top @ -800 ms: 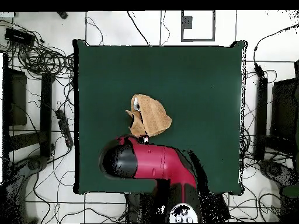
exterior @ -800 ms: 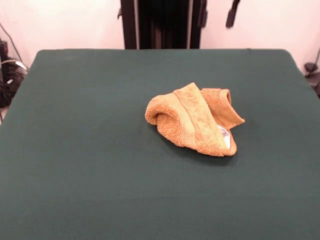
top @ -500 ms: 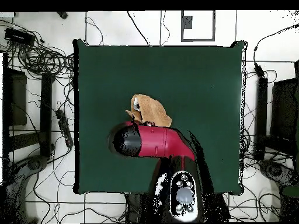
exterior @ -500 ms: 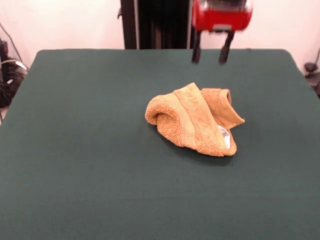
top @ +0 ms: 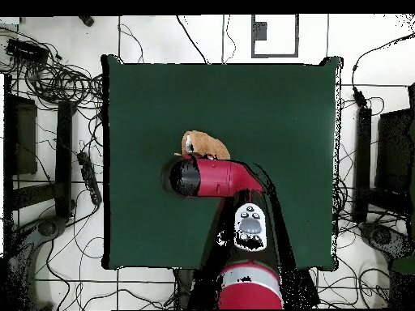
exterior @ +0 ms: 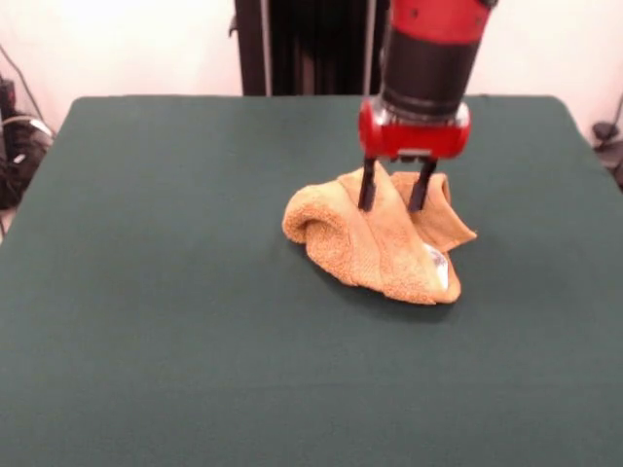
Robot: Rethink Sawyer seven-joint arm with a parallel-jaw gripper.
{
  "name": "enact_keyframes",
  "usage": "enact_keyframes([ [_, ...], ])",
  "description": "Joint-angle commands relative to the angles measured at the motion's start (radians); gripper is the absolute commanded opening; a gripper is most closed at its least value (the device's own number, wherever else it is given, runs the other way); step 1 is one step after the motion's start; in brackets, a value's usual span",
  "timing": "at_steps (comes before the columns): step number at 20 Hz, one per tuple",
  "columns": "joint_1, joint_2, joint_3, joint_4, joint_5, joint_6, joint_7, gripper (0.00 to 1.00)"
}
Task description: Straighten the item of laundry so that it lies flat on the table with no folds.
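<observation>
Towel (exterior: pixel 375 243) bunched, folded on table (exterior: pixel 156 292); gripper (exterior: pixel 393 201) spread wide over its upper fold.

We see an orange-tan towel (exterior: pixel 375 243) of looped terry, crossed by a smoother woven band of the same colour, with a white label (exterior: pixel 440 265) at its 4 o'clock edge. The surface (exterior: pixel 156 292) under it is plain dark green, with no pattern. The arm (exterior: pixel 428 49) is red above a black collar, then red again, ending in black fingers (exterior: pixel 367 185). The wall behind is off-white, the floor pale with black cables.
</observation>
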Motion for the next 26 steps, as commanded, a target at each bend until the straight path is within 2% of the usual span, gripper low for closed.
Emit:
enact_keyframes([
  [1,-0.012,0.177,0.055,-0.112,-0.023,-0.064,0.118,1.00],
  [8,-0.025,0.253,0.067,-0.107,-0.013,-0.157,0.152,1.00],
  [24,-0.024,0.290,0.083,-0.125,0.004,-0.180,0.168,1.00],
  [25,-0.024,0.290,0.083,-0.125,0.005,-0.179,0.169,0.00],
  [26,-0.023,0.290,0.082,-0.127,0.005,-0.179,0.169,0.00],
])
